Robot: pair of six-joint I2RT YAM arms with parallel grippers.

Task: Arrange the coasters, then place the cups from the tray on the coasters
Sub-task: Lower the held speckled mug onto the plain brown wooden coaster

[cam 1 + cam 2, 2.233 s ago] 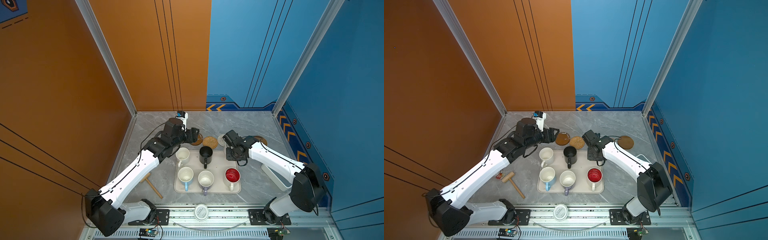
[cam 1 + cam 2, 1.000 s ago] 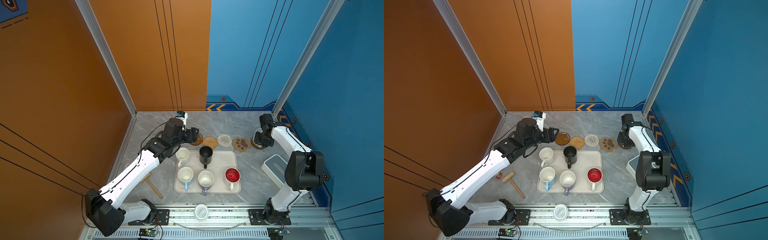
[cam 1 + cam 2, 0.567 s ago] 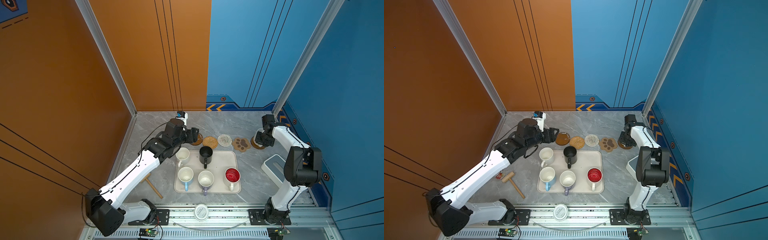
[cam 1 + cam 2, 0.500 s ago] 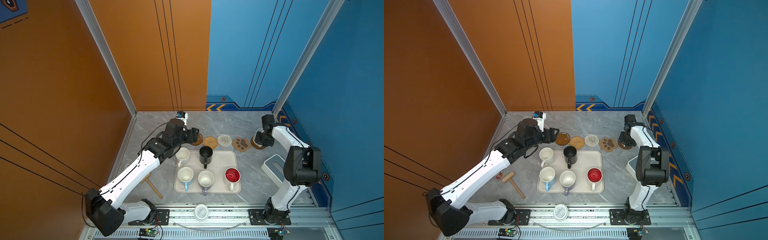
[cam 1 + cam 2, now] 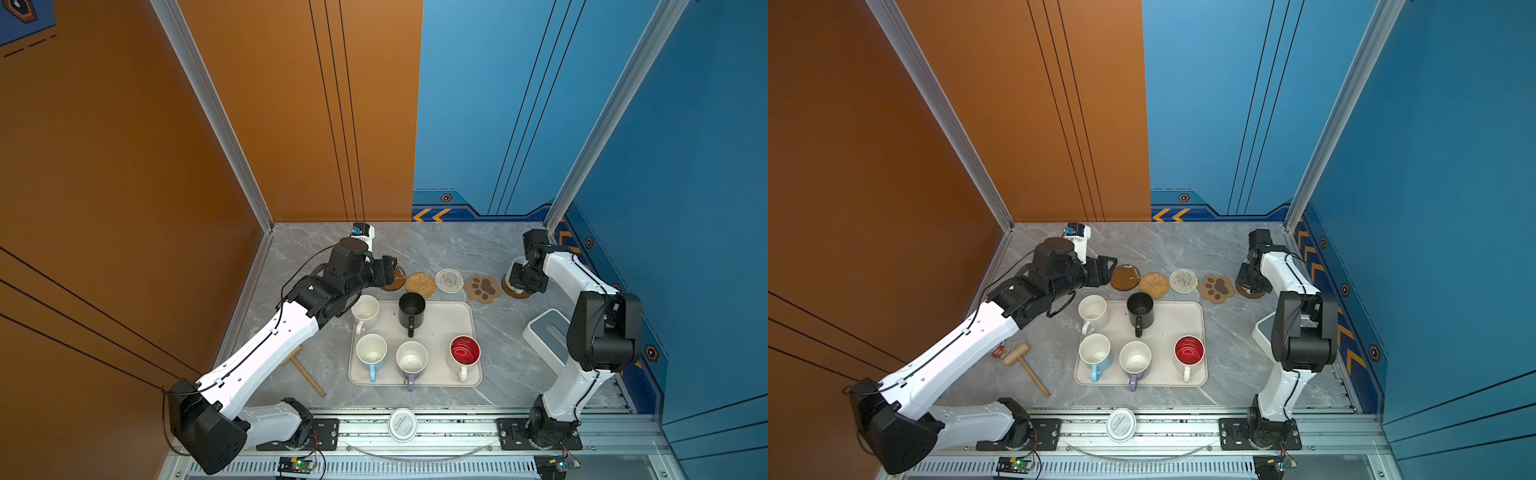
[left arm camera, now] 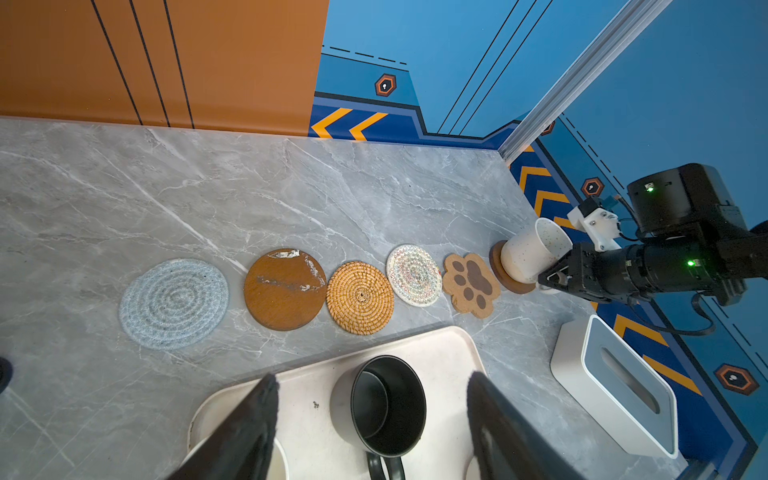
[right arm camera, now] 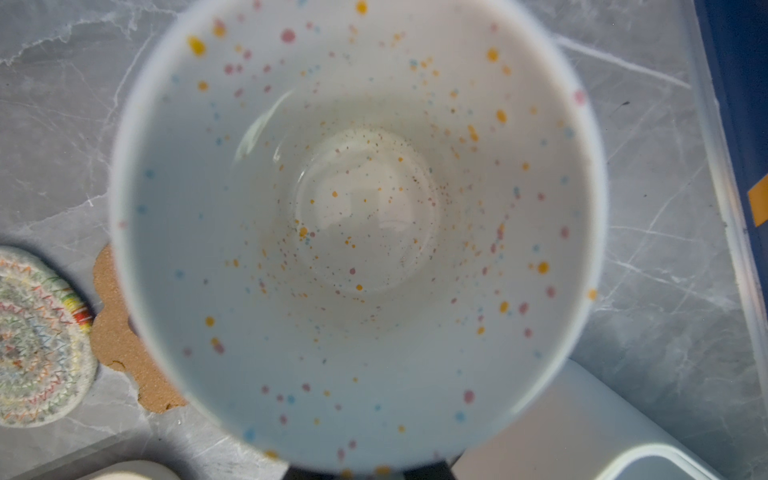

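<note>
At the bench's (image 6: pixel 208 187) two o'clock, the right tool (image 6: pixel 550 277) clamps the speckled cream ceramic mug (image 6: pixel 528 253) on the round brown disc coaster (image 6: pixel 500 272); seat it flat and centred before releasing. The left tool (image 6: pixel 372 377) gapes, empty.

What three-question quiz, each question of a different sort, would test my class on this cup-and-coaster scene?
1. True or false: the matte black cup stands on a coaster.
2. Which coaster lies under the speckled cup? A. paw-shaped; B. brown disc; C. rattan round.
3. How many cups stand on the tray?
Key: 1. False, it stands on the tray. 2. B. 3. Five.
</note>
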